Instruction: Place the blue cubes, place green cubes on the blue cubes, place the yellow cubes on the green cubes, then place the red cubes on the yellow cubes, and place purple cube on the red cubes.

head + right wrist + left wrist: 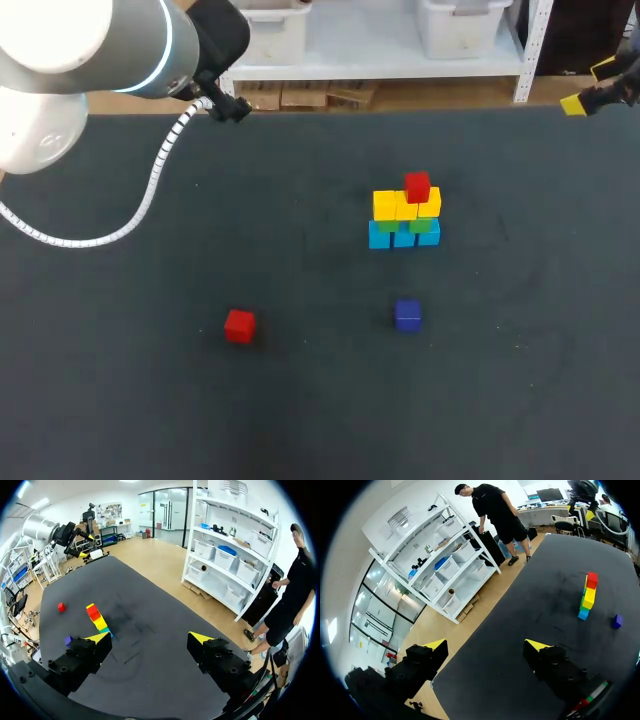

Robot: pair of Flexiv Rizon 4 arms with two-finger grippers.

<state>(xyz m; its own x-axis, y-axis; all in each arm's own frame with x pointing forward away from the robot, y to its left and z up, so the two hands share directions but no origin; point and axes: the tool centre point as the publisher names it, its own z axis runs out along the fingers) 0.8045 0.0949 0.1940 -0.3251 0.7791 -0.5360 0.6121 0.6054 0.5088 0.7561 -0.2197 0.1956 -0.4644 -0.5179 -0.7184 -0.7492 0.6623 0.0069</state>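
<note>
A cube stack (404, 218) stands right of the table's middle: blue cubes at the bottom, green above them, yellow above those, and one red cube (417, 186) on top. A loose red cube (239, 325) lies front left of it, and a purple cube (407, 315) lies in front of it. My left arm (150, 50) is over the far left edge. Its gripper (486, 647) is open and empty, far from the stack (587, 597) and the purple cube (617, 621). My right gripper (588, 86) hangs open at the far right corner, empty (149, 639), facing the stack (97, 620).
The dark table (300, 400) carries only the cubes. In the right wrist view the loose red cube (61, 607) and the purple cube (68, 640) lie beyond the left finger. A white cable (150, 190) loops from my left arm over the table's far left.
</note>
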